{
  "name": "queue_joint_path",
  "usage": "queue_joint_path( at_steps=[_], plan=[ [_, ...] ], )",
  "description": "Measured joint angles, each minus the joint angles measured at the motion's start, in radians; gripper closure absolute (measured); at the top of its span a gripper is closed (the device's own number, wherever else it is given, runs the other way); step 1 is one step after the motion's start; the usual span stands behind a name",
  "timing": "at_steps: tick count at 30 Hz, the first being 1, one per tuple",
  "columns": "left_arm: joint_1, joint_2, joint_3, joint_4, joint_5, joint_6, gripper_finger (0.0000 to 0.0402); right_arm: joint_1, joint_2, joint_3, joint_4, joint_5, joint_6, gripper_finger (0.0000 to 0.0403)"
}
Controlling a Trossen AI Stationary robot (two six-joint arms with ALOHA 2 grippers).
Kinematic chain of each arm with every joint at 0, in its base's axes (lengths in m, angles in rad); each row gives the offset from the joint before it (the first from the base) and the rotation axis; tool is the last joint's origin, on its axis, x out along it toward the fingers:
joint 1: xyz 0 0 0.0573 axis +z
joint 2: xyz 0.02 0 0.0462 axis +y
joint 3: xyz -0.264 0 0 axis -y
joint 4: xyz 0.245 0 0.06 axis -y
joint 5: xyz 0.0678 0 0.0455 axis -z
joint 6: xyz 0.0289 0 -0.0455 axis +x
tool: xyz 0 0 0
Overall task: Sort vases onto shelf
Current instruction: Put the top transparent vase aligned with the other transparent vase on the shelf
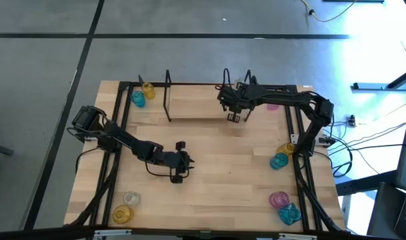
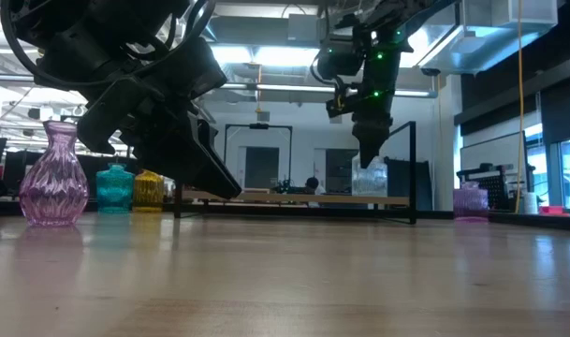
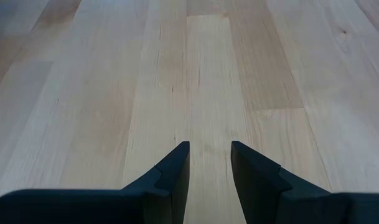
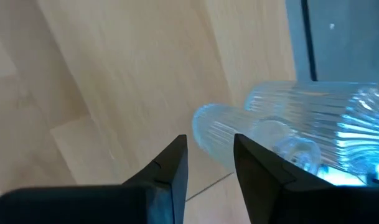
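Right gripper [image 1: 235,117]: hangs tip-down over the shelf [image 1: 196,110], at the far edge of the worktop [image 1: 216,193], toward the board's right half. Fingers parted by a narrow gap, released, with nothing clamped between them. Sits right above a clear ribbed vase [image 2: 369,178] in the low view. That vase stands upright on the light-wood board between the black wire uprights. From the right wrist, the same clear vase [image 4: 301,124] shows just past the fingertips, neck nearest them, outside the gap.

Left gripper [image 1: 186,161]: waits low over bare wood near the middle of the worktop, well apart from the shelf. Fingers slightly apart, released, holding nothing; only planks ahead in the left wrist view.

Other vases, all off the board:
- yellow vase [image 1: 147,89] and teal vase [image 1: 137,99], side by side at the far left corner, beside the shelf's left end
- pink vase [image 1: 273,105] near the shelf's right end, partly under the right arm
- a yellow and teal pair at the right edge
- a pink and teal pair at the near right corner
- a clear and yellow pair at the near left corner
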Motion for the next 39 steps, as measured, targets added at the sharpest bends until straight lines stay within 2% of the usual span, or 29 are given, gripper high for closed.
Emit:
queue_joint_path(
  at_steps=[5, 12, 20, 27, 39],
  plan=[
    [0.0, 0.0, 0.0, 0.0, 0.0, 0.0, 0.0292, 0.038, 0.0, 0.0, 0.001, -0.01, 0.006, 0.0288],
    [0.0, 0.0, 0.0, 0.0, 0.0, 0.0, 0.0292, 0.053, -0.005, -0.005, -0.055, 0.046, 0.014, 0.0288],
    [0.0, 0.0, 0.0, 0.0, 0.0, 0.0, 0.0292, 0.016, -0.005, -0.081, 0.054, 0.049, 0.006, 0.0288],
    [0.0, 0.0, 0.0, 0.0, 0.0, 0.0, 0.0292, 0.015, -0.005, -0.083, 0.112, 0.1, -0.036, 0.0288],
    [0.0, 0.0, 0.0, 0.0, 0.0, 0.0, 0.0292, 0.01, -0.01, -0.083, 0.15, 0.093, -0.041, 0.0288]
  ],
)
